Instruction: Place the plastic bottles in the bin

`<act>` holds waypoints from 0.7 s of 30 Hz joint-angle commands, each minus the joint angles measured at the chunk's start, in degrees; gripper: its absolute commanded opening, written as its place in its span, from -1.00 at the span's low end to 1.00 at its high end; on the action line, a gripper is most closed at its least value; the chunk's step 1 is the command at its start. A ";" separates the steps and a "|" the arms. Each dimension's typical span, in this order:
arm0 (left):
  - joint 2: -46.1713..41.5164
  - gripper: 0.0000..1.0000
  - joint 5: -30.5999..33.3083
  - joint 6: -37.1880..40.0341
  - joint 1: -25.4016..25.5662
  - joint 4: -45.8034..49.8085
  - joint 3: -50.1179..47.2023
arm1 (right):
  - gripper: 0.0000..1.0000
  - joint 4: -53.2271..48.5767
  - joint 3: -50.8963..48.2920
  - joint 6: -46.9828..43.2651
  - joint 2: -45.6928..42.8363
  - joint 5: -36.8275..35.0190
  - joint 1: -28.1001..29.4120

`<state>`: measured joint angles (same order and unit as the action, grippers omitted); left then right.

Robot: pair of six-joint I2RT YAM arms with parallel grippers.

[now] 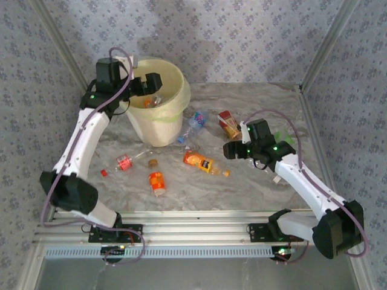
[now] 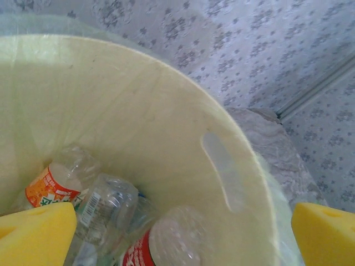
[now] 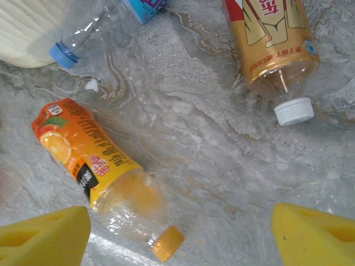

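Observation:
The bin stands at the back left, cream-white with a pale yellow liner. My left gripper hangs open over its mouth, its yellow pads wide apart with nothing between them. Below it, three bottles lie in the bin: an orange-labelled one, a clear one and a red-labelled one. My right gripper hovers open above the table, just right of an orange juice bottle whose cap end lies near its left pad.
More bottles lie on the marble table: a blue-labelled one against the bin, a red-and-gold tea bottle, a red-capped clear one and an orange-labelled one. Papered walls close in the sides.

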<state>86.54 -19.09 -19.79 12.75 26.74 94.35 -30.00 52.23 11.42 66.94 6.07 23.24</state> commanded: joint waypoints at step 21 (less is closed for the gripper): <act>-29.55 0.99 -7.10 -5.39 21.35 -13.21 -36.97 | 0.75 0.40 20.80 -15.19 25.67 1.39 -8.70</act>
<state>58.61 -26.41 -21.63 32.95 18.79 60.16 -26.76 68.95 -0.91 89.49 7.20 15.16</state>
